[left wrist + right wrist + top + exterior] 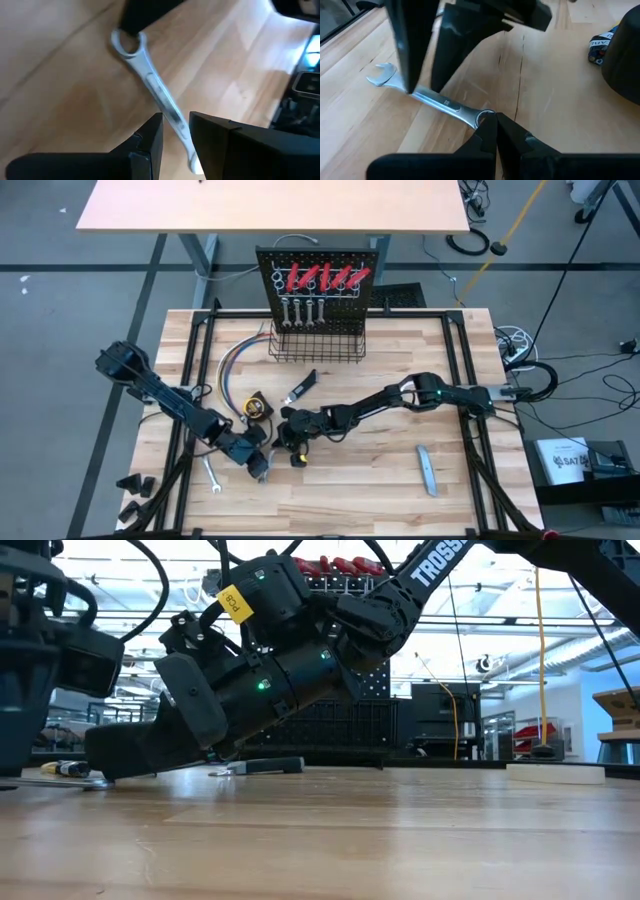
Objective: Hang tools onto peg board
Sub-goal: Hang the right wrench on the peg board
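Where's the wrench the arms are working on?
High view: the wrench lies on the table's front-left, the left gripper straddling its shank and the shut right gripper at its ring end.

Five red-handled tools (322, 278) hung — two loose wrenches (212, 472), one tape measure (258, 408), one knife (302, 387), one grey bar (427, 470).

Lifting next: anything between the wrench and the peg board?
Yes: the shut right gripper sits at the ring end of the wrench, and the tape measure, knife and wire basket lie toward the peg board.
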Controlling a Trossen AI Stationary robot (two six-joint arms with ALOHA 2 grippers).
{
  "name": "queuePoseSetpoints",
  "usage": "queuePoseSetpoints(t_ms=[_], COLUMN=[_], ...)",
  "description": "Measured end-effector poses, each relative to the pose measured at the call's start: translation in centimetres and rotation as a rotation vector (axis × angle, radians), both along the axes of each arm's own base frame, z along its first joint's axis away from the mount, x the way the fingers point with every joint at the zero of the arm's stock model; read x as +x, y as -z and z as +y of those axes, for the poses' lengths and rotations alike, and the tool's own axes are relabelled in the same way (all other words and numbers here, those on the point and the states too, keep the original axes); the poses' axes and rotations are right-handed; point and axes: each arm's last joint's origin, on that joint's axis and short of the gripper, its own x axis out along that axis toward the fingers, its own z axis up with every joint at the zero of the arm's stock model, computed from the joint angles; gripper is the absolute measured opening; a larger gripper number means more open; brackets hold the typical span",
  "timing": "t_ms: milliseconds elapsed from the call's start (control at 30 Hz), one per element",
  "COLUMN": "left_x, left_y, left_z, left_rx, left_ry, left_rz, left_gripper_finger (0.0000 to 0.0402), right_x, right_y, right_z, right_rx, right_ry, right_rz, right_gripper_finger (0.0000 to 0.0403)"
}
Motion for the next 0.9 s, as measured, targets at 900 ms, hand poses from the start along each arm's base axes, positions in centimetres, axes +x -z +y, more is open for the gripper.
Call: queuePoseSetpoints(t_ms=[900], left_x=[0.6], left_y=[1.8], left_z=[0.1], left_rx=[0.013], left_ry=[-0.063], left_rz=[0.062], left_gripper_finger=[0.01], right_x=[-0.2], right_y=[0.3], right_z=[-0.1], right_rx=[0.013], right_ry=[0.047], right_rz=[0.044], right_gripper_finger=[0.0])
